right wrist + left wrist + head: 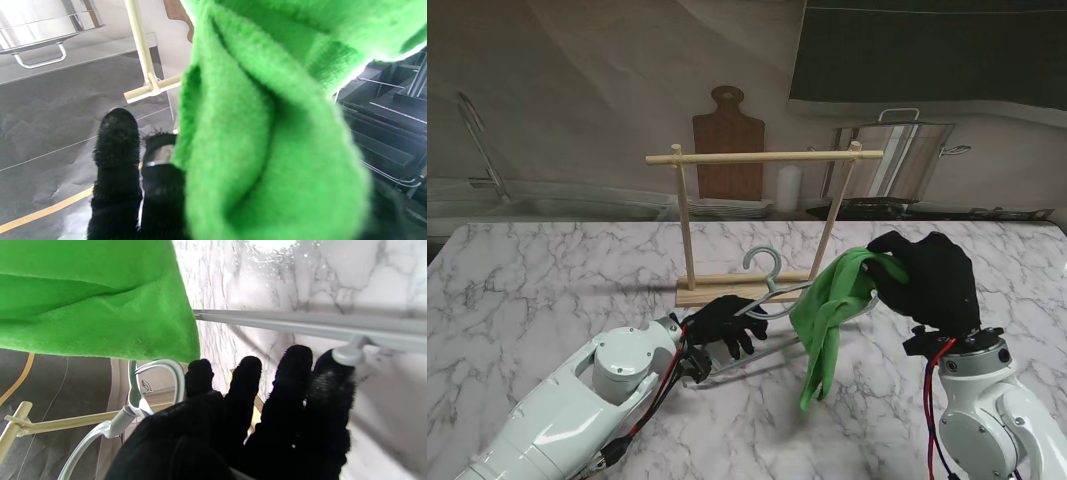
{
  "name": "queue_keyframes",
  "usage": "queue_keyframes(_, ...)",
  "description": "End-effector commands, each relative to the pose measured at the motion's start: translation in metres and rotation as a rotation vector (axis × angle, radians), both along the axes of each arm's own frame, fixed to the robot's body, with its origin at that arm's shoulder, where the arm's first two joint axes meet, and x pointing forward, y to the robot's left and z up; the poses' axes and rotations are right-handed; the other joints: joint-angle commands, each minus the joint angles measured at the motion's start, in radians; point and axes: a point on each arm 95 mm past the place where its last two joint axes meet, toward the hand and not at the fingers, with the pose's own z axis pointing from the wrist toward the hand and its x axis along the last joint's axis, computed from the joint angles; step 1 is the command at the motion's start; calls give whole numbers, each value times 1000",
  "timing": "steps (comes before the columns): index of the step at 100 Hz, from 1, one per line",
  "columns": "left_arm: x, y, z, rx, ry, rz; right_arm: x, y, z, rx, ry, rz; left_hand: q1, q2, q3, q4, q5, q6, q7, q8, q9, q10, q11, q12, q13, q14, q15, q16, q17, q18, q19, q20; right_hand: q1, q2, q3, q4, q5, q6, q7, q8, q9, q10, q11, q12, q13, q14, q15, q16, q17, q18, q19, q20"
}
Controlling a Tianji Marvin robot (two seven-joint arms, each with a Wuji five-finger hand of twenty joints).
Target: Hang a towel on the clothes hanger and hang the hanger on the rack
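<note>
- Here we had our left hand (724, 322) part open at the grey clothes hanger (765, 285) near its neck, holding it off the marble table (547, 280) just in front of the wooden rack (762, 157)
- From our stand view the hanger's hook pointed up, near the rack's base board, and its lower bar ran toward us and to the left
- In our left wrist view the black fingers (247, 383) lay spread beside the hook (156, 380), and one fingertip touched a small grey knob on the hanger's bar (300, 321)
- Our right hand (932, 278) was clamped on the green towel (832, 320), gripping it at its upper end, raised over the right side of the table
- The towel hung down from that grip in a long fold, its upper part lying against the hanger's right shoulder (whether it was truly draped over the bar, we could not tell)
- In our right wrist view the towel (267, 133) filled most of the frame, with two fingers (116, 150) free beside it and a rack post behind them
- The rack's top rail carried nothing, and the rack stood upright near the far middle of the table
- Behind the table we saw a wooden cutting board (728, 150) leaning on the wall and a steel pot (897, 160) to its right
</note>
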Motion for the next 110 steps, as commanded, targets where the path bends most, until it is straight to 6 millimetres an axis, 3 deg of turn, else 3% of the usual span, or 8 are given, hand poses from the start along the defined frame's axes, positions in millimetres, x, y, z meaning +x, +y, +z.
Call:
queue_keyframes(1,-3,-5,0,-15,19,-20,4,-2,-1,6,14,-21,84,76,-9,-35,42,-5,73,42,-1,3,8,17,10,51,19,-12,34,-1,2,-15,41,34,69,-8,57,-68,78,23,57,-6,15,4,21,-36,25,34,-12,21,21,-9)
queue_keyframes(26,-1,-9,-2,-37,32,-2,18,-2,-17,8,77,-97,84,73,-3,-40,44,1,68,47,3,7,12,28,16,52,26,-6,37,-1,15,-17,46,36,64,-6,56,-60,77,21,57,-4,15,3,21,-33,23,34,-13,26,26,-8)
queue_keyframes(58,-3,-17,-3,-34,50,-49,32,-10,-14,78,20,-203,84,69,1,-41,49,1,65,53,12,5,18,39,25,47,30,-3,45,-8,26,-20,55,48,48,-4,46,-52,75,21,49,-2,16,2,20,-31,17,30,-23,24,24,-9)
queue_keyframes(110,-2,-51,4,-90,58,-34,51,21,-29,136,85,-295,84,66,2,-45,43,4,54,45,11,15,21,43,30,44,40,3,51,-17,47,-19,72,45,42,3,48,-25,77,8,55,3,13,-12,21,-25,15,23,-27,34,28,-10)
